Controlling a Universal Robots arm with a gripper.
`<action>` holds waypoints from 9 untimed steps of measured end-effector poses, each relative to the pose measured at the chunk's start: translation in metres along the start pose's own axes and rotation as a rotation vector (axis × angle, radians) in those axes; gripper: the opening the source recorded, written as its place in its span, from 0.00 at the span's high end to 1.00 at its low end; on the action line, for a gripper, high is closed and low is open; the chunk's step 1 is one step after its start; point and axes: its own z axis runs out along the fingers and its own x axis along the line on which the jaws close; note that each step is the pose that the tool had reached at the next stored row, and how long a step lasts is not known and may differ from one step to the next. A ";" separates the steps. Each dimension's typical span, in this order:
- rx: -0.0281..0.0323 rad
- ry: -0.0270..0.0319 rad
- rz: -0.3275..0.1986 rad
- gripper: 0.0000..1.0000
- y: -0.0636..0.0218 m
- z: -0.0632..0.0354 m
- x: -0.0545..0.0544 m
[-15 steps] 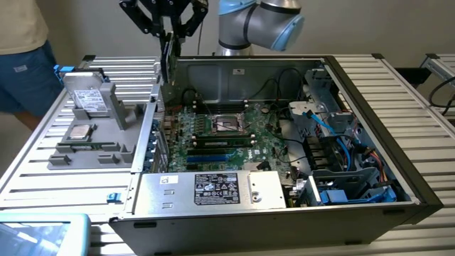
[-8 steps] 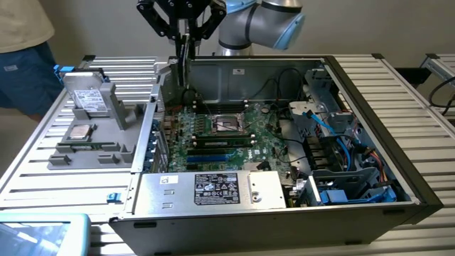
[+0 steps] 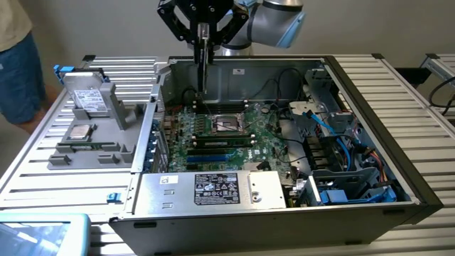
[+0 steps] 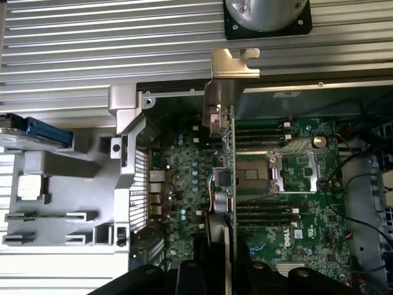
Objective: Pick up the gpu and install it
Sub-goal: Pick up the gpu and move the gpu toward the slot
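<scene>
The gripper [image 3: 203, 33] is clamping the gpu [image 3: 203, 69] between its two black fingers, pinching the card by its upper end. The gpu is hanging upright and edge-on over the far part of the open case [image 3: 398, 160]. Its lower end is reaching down in front of the far wall, over the far edge of the motherboard [image 3: 235, 144] and a little toward the exterior view's left of the CPU socket [image 3: 229, 124]. Whether it is touching the board cannot be told.

From the wrist, the gpu [image 4: 228, 172] is showing as a thin strip running away from the gripper [image 4: 221, 270]. Its silver bracket [image 4: 233, 67] is overlapping the case's rim, and the socket [image 4: 252, 178] is lying just beside the strip.

Dark memory sticks [image 3: 224, 141] are sitting in slots just nearer than the socket. A labelled power supply [image 3: 213, 189] is lying along the near side of the case. On the exterior view's left, a grey holder [image 3: 92, 144] is carrying a silver drive [image 3: 89, 101], and a person [image 3: 14, 64] is standing at the far left edge
</scene>
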 end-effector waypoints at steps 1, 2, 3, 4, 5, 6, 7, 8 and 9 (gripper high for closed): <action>0.0000 0.0001 0.000 0.71 -0.0014 -0.0004 -0.004; 0.0001 0.0002 0.000 0.71 -0.0026 -0.0009 -0.009; 0.0000 0.0001 0.000 0.71 -0.0037 -0.0012 -0.013; 0.0000 0.0002 0.000 0.71 -0.0046 -0.0016 -0.018; 0.0000 0.0002 0.000 0.71 -0.0053 -0.0020 -0.022; 0.0001 0.0002 0.000 0.71 -0.0056 -0.0023 -0.027; 0.0001 0.0002 0.000 0.71 -0.0057 -0.0025 -0.031; 0.0000 0.0002 0.000 0.71 -0.0057 -0.0028 -0.036; -0.0001 0.0001 0.000 0.71 -0.0056 -0.0029 -0.040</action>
